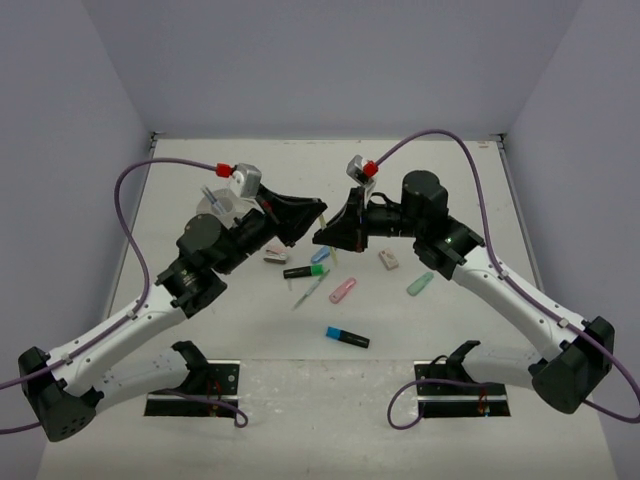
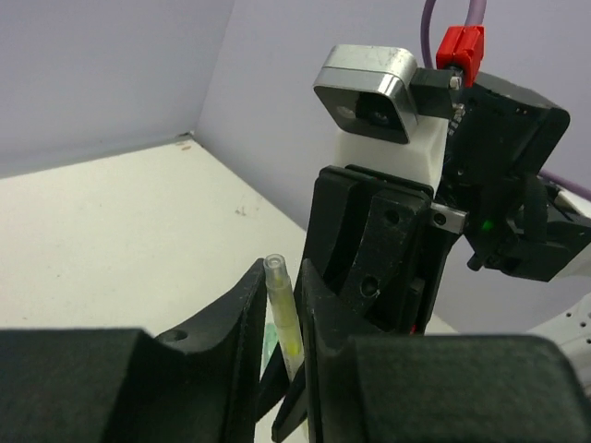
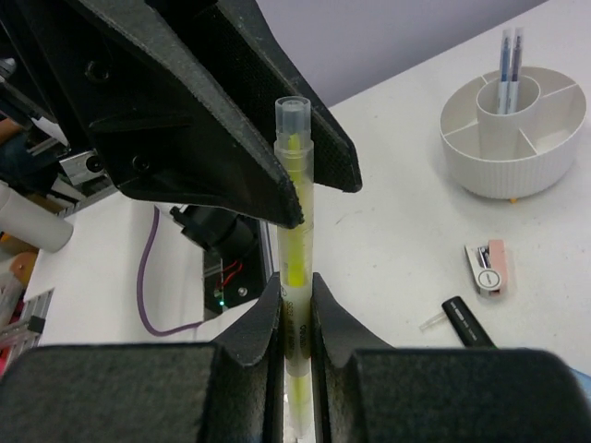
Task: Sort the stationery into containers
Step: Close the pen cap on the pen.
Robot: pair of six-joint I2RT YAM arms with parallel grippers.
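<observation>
A thin pen with a clear barrel and yellow core (image 3: 295, 185) is held upright over the table's middle; it also shows in the top view (image 1: 324, 218). My right gripper (image 3: 295, 281) is shut on its lower barrel. My left gripper (image 2: 282, 268) faces it, its jaws either side of the pen's capped upper end (image 2: 277, 295) with a narrow gap, so it reads as open. In the top view both grippers (image 1: 318, 210) (image 1: 326, 238) meet tip to tip. The white round divided cup (image 3: 512, 138) holds two blue pens (image 3: 510, 55) in its centre; the left arm mostly hides it from above (image 1: 213, 200).
Below the grippers lie a black highlighter with a green end (image 1: 300, 271), a blue marker (image 1: 320, 255), a pink marker (image 1: 343, 290), a mint marker (image 1: 420, 284), an eraser, a small pink stapler, a thin pen (image 1: 310, 292) and a blue-ended highlighter (image 1: 347, 337).
</observation>
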